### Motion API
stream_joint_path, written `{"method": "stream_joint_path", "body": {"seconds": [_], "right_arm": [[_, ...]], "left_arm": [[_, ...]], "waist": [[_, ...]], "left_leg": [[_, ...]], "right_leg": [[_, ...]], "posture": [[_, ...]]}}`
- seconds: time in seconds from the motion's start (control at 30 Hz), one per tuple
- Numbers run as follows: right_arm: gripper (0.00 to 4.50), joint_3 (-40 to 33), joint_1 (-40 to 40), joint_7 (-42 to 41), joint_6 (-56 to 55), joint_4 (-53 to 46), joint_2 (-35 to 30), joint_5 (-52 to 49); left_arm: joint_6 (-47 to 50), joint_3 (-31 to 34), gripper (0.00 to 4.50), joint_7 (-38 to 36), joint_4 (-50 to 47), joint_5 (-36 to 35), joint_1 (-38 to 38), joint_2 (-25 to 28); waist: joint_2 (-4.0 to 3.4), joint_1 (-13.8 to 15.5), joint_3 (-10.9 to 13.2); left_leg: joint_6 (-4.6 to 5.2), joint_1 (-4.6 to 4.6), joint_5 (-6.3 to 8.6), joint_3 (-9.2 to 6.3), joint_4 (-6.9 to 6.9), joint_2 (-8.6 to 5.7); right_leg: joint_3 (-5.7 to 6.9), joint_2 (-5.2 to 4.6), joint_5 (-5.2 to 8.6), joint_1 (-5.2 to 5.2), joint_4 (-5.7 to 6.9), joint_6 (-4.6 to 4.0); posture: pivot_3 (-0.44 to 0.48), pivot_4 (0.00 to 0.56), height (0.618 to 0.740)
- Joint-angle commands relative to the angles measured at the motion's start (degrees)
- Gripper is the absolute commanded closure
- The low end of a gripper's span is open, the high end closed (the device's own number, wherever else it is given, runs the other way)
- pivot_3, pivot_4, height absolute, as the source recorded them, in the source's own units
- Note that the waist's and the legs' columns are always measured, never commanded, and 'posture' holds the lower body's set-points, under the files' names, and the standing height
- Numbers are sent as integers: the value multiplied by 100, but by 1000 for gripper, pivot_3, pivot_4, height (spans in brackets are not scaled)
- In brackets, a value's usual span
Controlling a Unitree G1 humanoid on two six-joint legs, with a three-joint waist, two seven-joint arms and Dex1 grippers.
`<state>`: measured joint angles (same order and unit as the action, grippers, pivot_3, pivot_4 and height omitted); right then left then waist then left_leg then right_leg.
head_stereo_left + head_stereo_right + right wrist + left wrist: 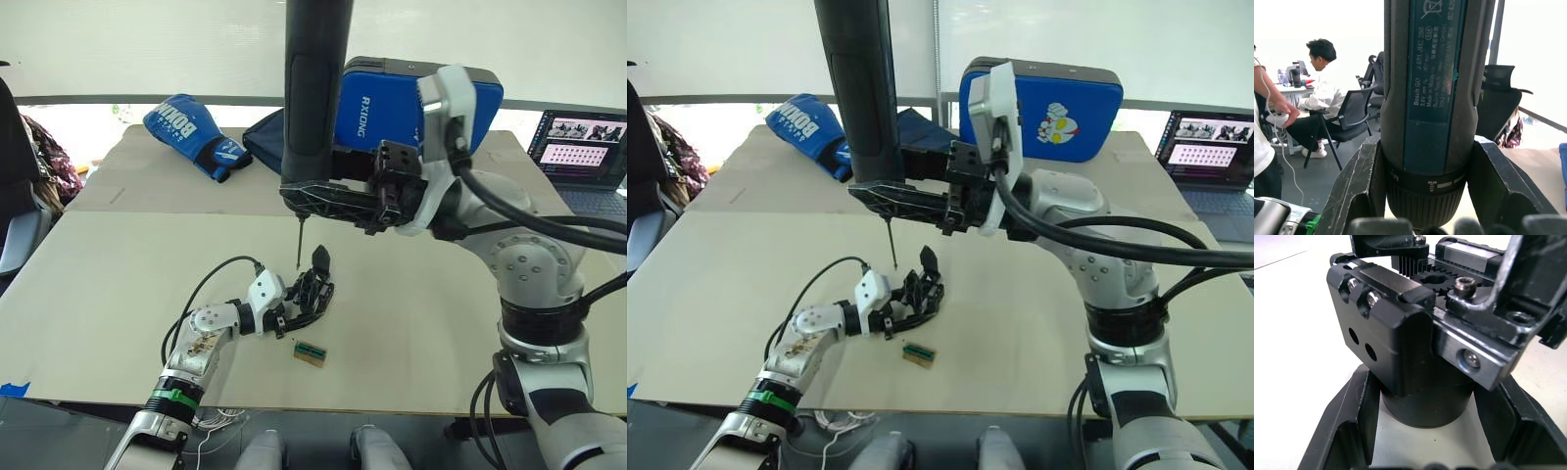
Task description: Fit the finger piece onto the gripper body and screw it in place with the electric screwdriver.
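My left gripper (299,305) is shut on the gripper body (312,291), a small black block with silvery bits, held just above the table. In the left wrist view its fingers (1347,431) clamp the body's round base (1422,406). The finger piece (320,258), a black pointed blade, stands up from the body's far end. My right gripper (304,199) is shut on the electric screwdriver (315,98), which stands upright. Its thin bit (298,243) points down, with the tip just left of the blade and slightly above the body.
A tiny green-topped brown block (311,353) lies near the table's front edge. At the back are a blue boxing glove (191,132), a blue case (411,98) and a laptop (578,147). A seated person (1322,98) appears in the right wrist view.
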<state>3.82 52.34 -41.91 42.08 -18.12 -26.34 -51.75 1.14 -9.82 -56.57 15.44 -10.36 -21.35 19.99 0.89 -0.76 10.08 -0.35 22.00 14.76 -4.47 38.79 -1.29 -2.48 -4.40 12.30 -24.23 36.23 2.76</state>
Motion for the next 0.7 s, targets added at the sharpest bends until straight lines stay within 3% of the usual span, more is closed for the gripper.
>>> {"method": "stream_joint_path", "body": {"seconds": [0.03,0.7], "right_arm": [[2585,-43,150,-5,-110,-92,107,160],[2585,265,-214,-414,-316,110,503,1046]], "left_arm": [[150,-117,2218,-12,-50,43,177,16],[198,-137,2218,-30,-102,46,229,86]], "waist": [[0,0,0],[0,-17,-1]], "left_leg": [[0,0,0,0,-1,1],[0,0,0,0,-3,1]], "right_leg": [[0,1,0,-1,0,0],[0,2,0,-3,-1,-1]], "posture": [[0,150,740],[0,150,740]]}}
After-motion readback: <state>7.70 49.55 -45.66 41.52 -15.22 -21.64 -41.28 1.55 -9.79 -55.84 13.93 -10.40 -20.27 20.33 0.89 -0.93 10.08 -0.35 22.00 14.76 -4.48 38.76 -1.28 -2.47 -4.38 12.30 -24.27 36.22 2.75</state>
